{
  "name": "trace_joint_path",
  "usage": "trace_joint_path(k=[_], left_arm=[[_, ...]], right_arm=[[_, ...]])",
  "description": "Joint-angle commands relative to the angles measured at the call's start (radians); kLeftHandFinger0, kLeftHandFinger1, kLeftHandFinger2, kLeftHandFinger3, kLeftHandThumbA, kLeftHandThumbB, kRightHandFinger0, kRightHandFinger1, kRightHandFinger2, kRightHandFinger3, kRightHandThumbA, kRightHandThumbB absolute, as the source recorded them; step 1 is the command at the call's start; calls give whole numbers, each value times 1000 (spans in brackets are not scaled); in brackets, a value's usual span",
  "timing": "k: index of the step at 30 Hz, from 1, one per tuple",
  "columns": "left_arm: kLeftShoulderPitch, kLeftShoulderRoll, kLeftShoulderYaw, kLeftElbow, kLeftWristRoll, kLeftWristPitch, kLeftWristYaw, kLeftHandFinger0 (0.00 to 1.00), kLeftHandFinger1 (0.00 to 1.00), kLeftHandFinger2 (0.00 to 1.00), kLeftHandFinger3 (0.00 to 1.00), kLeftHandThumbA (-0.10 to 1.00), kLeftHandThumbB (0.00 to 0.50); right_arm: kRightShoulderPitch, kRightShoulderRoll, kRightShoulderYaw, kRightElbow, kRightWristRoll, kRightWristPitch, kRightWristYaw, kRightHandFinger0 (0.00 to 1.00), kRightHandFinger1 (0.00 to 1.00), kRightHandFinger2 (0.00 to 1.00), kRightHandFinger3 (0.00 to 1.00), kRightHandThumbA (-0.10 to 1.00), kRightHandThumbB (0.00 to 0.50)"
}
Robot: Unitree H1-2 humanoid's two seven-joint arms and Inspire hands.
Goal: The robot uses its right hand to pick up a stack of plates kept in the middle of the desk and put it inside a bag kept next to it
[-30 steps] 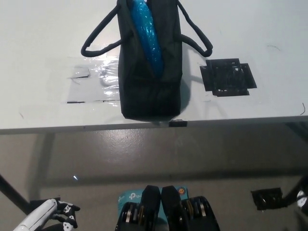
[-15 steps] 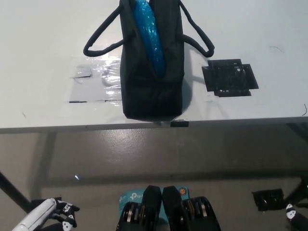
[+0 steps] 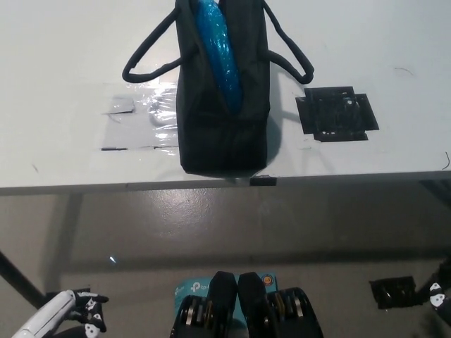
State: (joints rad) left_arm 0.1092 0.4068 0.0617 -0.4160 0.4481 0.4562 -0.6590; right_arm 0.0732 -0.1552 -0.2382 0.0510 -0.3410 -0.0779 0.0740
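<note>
A black bag [image 3: 222, 120] with two loop handles stands on the white desk [image 3: 63, 63], close to its front edge. A stack of blue plates [image 3: 220, 53] sits on edge inside the bag's open top, partly hidden by its sides. My white left hand [image 3: 70, 318] hangs low at the bottom left, below the desk and far from the bag. Only a sliver of my black right hand [image 3: 438, 294] shows at the bottom right edge, also below desk level. Neither hand holds anything that I can see.
A black tape patch [image 3: 337, 114] lies on the desk right of the bag, and a shiny clear tape patch [image 3: 141, 116] lies to its left. A small black tab [image 3: 262, 181] sits on the desk's front edge. Grey floor lies below, with a dark square [image 3: 392, 290] on it.
The right hand has sunk a little. The left hand has shifted a little. The view shifted slightly at first; bag and plates stay put.
</note>
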Motion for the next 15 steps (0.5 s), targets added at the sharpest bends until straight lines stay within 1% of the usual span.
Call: trace_joint_path(k=[1,6,7,8,9,10,11,12,13,14,15], left_arm=[[-3,8,1,-22,101,14,-100,770,808,860,913,-100,5],[-17,-14,29,-22,164,14,-162,771,816,881,938,-100,3],[-18,-26,42,-23,170,14,-178,759,799,865,932,-100,11],[-19,-35,52,-23,178,14,-189,751,790,857,928,-100,7],[-16,-37,52,-24,184,14,-190,713,748,813,893,-100,11],[-11,-37,51,-29,189,14,-194,707,742,807,882,-100,7],[-12,-37,51,-30,194,14,-199,705,740,805,879,-100,7],[-12,-38,54,-29,192,14,-204,712,748,805,870,-100,9],[-12,-41,58,-31,193,14,-210,710,745,802,859,-100,5],[-13,-40,56,-34,198,14,-215,718,755,816,877,-100,0],[-13,-38,54,-36,200,14,-217,733,771,839,898,-100,0]], right_arm=[[-8,-33,9,-27,19,-34,-44,649,780,876,1000,275,294],[-16,-37,23,-29,17,-17,-49,680,791,883,1000,259,287],[-15,-40,27,-30,16,-15,-50,674,790,882,1000,262,284],[-13,-43,30,-31,12,-14,-51,672,790,882,1000,263,283],[-11,-45,32,-32,15,-12,-50,672,793,883,1000,259,282],[-9,-47,35,-34,15,-12,-51,667,794,878,1000,250,282],[-9,-47,36,-34,15,-11,-52,665,794,877,1000,248,282],[-8,-51,40,-34,15,-16,-52,660,791,870,1000,230,268],[-7,-53,43,-38,8,-5,-53,658,788,870,1000,226,265],[-7,-53,44,-40,6,3,-54,658,787,871,1000,228,266],[-7,-55,46,-41,6,9,-54,661,790,876,1000,223,257]])
